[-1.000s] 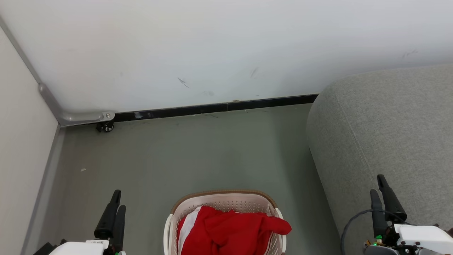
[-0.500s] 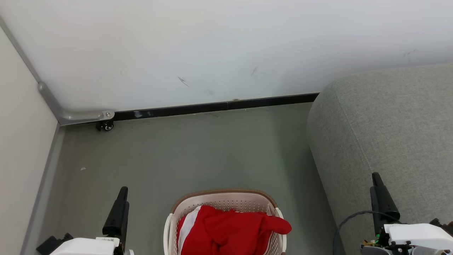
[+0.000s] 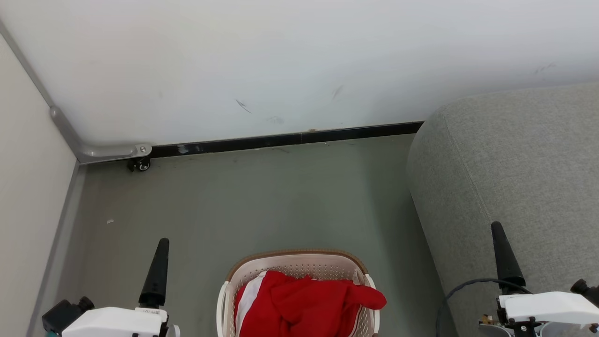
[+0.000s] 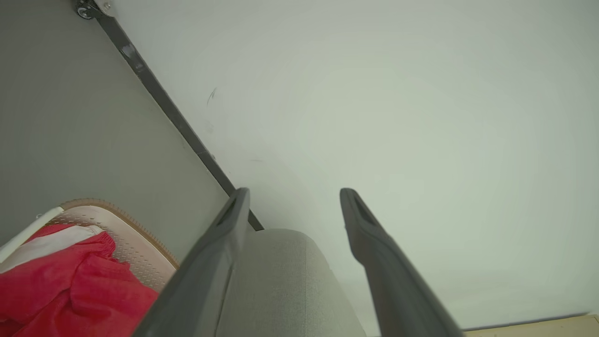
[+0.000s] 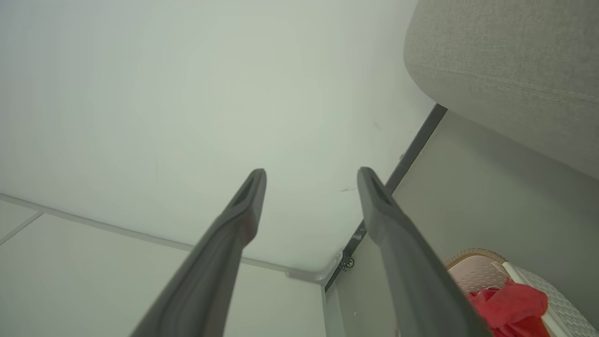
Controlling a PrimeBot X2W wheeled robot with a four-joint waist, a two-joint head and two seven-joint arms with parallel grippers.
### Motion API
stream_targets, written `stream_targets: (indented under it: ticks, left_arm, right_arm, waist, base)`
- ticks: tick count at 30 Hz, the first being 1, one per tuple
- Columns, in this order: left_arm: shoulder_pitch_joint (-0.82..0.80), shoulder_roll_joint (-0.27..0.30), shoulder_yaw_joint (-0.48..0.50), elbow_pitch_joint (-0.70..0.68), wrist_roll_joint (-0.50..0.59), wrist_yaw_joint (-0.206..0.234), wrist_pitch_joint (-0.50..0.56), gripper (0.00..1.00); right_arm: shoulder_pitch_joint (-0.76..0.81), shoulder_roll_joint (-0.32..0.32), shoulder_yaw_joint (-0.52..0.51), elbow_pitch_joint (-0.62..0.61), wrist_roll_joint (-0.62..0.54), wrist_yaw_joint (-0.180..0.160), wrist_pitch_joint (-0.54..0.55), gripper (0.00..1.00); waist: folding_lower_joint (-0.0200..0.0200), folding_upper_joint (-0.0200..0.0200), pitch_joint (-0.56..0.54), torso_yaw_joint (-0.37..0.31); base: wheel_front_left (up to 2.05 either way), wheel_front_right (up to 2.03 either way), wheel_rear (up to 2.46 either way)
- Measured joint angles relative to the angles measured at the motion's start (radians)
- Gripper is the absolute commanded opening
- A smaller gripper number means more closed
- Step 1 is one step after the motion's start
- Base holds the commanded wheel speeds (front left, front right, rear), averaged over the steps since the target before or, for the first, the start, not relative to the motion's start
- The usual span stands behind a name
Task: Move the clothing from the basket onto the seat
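The wrist views show the left gripper and right gripper with jaws released and empty, a gap the edge-on head view hides. The clothing lies heaped in the near basket, just left of the seat.

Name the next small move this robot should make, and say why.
Probably lower the right gripper toward the clothing: it all lies in the basket, the jaws stand open and empty, and the seat is on that arm's side.
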Motion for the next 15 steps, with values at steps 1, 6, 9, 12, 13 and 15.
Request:
stream_targets:
  ticks: [1, 6, 9, 12, 13, 15]
  left_arm:
    - [0.000, 0.000, -0.002, -0.005, 0.016, 0.001, -0.005, 1.00]
    - [0.000, 0.002, -0.016, -0.025, 0.117, 0.014, -0.023, 1.00]
    - [0.000, 0.009, -0.032, -0.032, 0.189, 0.022, -0.034, 1.00]
    - [0.000, 0.015, -0.045, -0.044, 0.255, 0.031, -0.043, 1.00]
    - [0.000, 0.019, -0.049, -0.048, 0.277, 0.035, -0.044, 1.00]
    - [0.000, 0.029, -0.058, -0.053, 0.320, 0.037, -0.055, 1.00]
  right_arm:
    - [0.000, 0.000, 0.001, -0.002, -0.013, 0.000, -0.003, 1.00]
    - [0.000, 0.000, 0.014, -0.010, -0.086, 0.000, -0.025, 1.00]
    - [0.000, 0.000, 0.021, -0.021, -0.134, 0.000, -0.035, 1.00]
    - [0.000, 0.000, 0.021, -0.028, -0.174, 0.000, -0.044, 1.00]
    - [0.000, 0.000, 0.023, -0.029, -0.188, 0.000, -0.047, 1.00]
    - [0.000, 0.001, 0.024, -0.030, -0.216, 0.000, -0.055, 1.00]
  waist:
    - [0.0003, 0.0000, 0.000, 0.000]
    - [0.0006, 0.0000, 0.000, 0.002]
    - [-0.0003, 0.0000, 0.001, 0.002]
    - [-0.0026, 0.0000, 0.004, 0.003]
    - [-0.0034, 0.0000, 0.005, 0.003]
    - [-0.0053, 0.0000, 0.007, 0.003]
  base:
    - [0.00, 0.00, 0.00]
    - [0.00, 0.00, 0.00]
    - [0.00, 0.00, 0.00]
    - [0.00, 0.00, 0.00]
    - [0.00, 0.00, 0.00]
    - [0.00, 0.00, 0.00]
